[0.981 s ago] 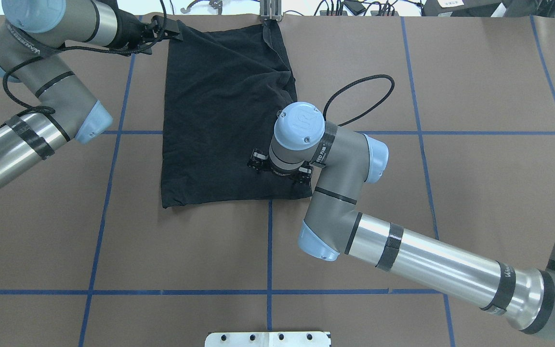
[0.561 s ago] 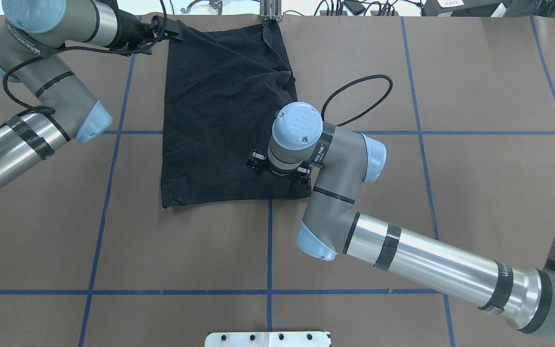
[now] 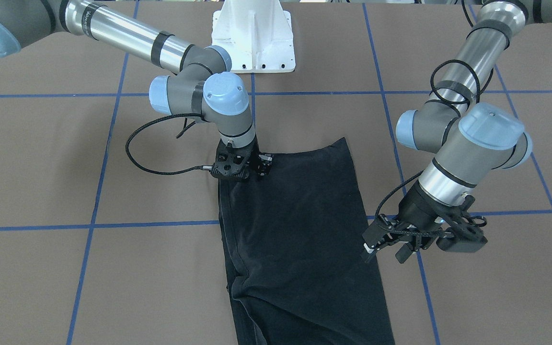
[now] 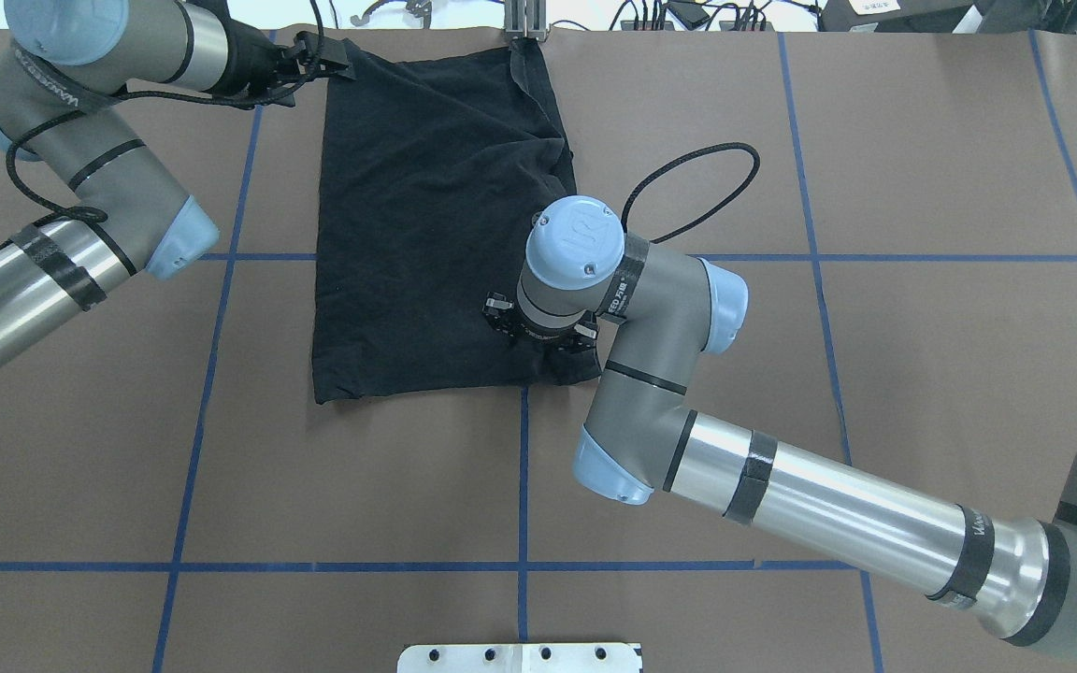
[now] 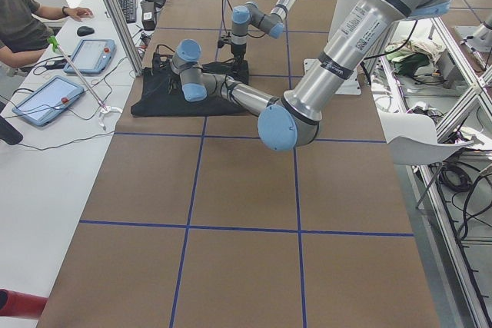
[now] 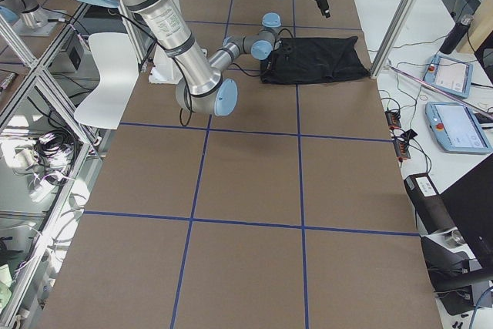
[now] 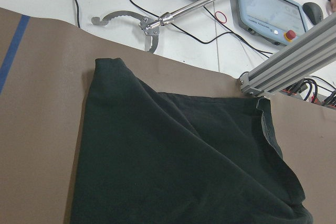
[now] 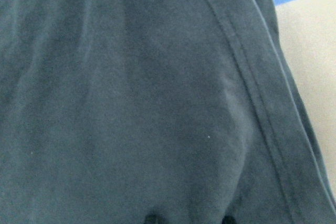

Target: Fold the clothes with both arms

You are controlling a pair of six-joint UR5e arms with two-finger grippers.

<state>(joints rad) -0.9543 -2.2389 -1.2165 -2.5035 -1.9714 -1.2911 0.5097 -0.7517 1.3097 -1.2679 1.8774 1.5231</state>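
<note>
The clothes, one black T-shirt (image 4: 436, 215) (image 3: 295, 239), lie flat in a long folded rectangle on the brown table. My right gripper (image 3: 240, 167) (image 4: 538, 341) points straight down on the shirt's near right corner. Its wrist view is filled with dark cloth (image 8: 131, 103), and two fingertips show apart at the bottom edge, and it is closing with its tips on the fabric. My left gripper (image 3: 385, 249) (image 4: 328, 61) hangs open and empty above the table beside the shirt's far left corner. The left wrist view looks down on that end of the shirt (image 7: 173, 166).
The white pedestal base (image 3: 253, 36) stands at the robot's edge. An aluminium post (image 7: 283, 66) rises at the far edge by the shirt. Beyond it a white bench holds tablets (image 7: 268, 9), cables and a grabber tool (image 7: 152, 24). A person (image 5: 23, 21) sits there.
My right arm has shifted slightly to the left over the shirt's near right corner, and the corner has drawn in a little. The left arm has not moved.
</note>
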